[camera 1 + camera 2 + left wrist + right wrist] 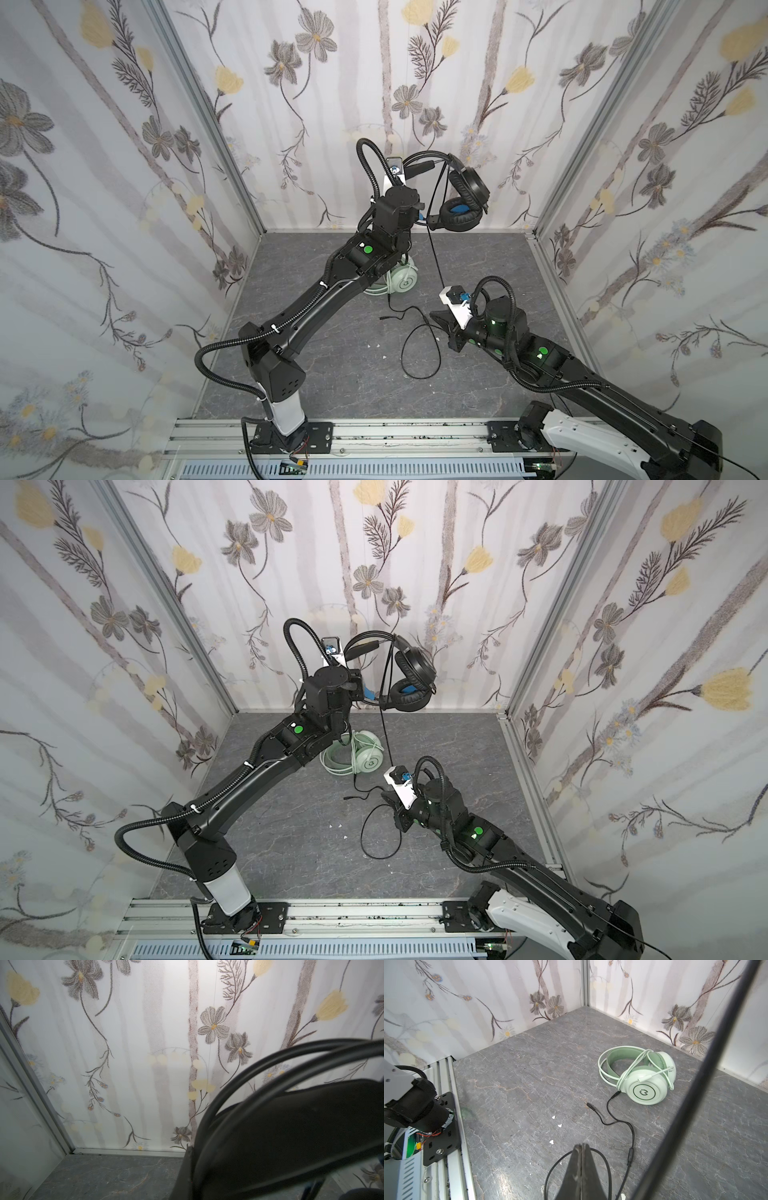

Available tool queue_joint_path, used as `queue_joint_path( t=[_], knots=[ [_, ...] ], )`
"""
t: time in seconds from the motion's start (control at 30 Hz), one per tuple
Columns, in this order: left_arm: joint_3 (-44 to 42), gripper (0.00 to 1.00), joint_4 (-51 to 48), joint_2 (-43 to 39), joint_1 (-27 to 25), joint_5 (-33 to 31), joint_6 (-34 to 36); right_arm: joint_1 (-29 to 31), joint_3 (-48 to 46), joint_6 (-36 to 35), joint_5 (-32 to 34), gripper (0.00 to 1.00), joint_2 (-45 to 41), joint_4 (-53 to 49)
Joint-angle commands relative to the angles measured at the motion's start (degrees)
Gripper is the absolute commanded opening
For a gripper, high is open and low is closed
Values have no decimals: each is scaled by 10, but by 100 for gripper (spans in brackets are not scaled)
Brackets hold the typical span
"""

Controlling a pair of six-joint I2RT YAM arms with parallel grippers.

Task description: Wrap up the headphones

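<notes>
Holding the black headset by its headband, the left tool is clamped shut, with the earcups hanging above and behind the mint headset, which lies on the table with its pale cord coiled round it. From it the black cable runs near-straight down past the mint headset to the right tool, the nearer arm; its jaws are shut, can't tell if pinching. Slack loops on the near side of the mint headset, not yet wrapped.
</notes>
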Motion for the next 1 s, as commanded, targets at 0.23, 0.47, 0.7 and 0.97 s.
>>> queue_joint_path(
  t=[0.23, 0.47, 0.7, 0.97],
  knots=[
    [-77, 0, 117, 7, -2, -77, 119, 48, 109, -78, 64, 0, 14, -83],
    [-163, 0, 149, -35, -15, -61, 248, 48, 166, -162, 150, 0, 33, -137],
    [-189, 0, -1, -83, -17, 49, 265, 48, 202, -235, 227, 0, 47, -161],
    [-224, 0, -98, -129, -16, 108, 261, 48, 236, -308, 304, 0, 69, -178]
  ],
)
